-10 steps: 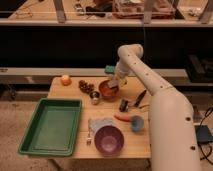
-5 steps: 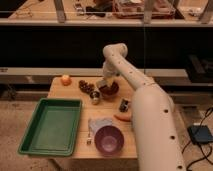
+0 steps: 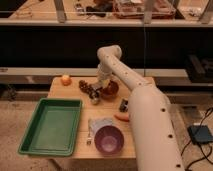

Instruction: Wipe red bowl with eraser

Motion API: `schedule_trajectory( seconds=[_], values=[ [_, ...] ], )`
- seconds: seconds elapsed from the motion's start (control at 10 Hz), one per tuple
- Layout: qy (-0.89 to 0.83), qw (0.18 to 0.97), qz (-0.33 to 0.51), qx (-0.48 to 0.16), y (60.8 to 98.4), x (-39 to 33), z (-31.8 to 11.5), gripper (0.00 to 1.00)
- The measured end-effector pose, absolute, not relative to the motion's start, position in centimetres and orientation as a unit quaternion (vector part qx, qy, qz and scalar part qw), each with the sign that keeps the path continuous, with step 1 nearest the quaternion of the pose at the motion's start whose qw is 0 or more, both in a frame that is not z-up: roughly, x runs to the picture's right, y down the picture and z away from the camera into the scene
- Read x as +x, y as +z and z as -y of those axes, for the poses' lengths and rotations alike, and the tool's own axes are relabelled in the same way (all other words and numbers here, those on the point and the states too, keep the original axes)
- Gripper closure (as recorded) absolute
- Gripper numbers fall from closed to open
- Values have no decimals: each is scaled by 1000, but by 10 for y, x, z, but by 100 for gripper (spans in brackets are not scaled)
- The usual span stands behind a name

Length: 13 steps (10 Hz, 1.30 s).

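The arm (image 3: 145, 115) hides the table's (image 3: 62, 90) right side (the gripper (image 3: 101, 79) blurs).

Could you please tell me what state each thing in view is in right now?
gripper: shut, lowered at the red bowl's left rim.
red bowl: upright on the table.
purple bowl: upright, at the front edge.
green tray: flat on the table's left side.
orange fruit: resting at the back left corner.

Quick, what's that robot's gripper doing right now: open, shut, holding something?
Gripper: shut, down at the left rim of the red bowl; whether it holds anything cannot be told.
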<state>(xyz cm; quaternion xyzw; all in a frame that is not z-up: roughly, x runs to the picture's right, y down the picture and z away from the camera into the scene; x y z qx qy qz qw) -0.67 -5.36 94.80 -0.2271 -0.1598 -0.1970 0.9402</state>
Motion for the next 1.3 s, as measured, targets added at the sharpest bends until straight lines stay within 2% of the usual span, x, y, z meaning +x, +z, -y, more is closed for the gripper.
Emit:
schedule_trajectory(
  seconds=[0.5,0.7,1.0,1.3],
  values=[
    [-173,945,156,-230,930,60,32,100],
    [-153,951,147,-224,927,81,39,100],
    [-137,956,144,-217,932,82,54,100],
    [-144,954,148,-216,942,53,69,100]
  ],
)
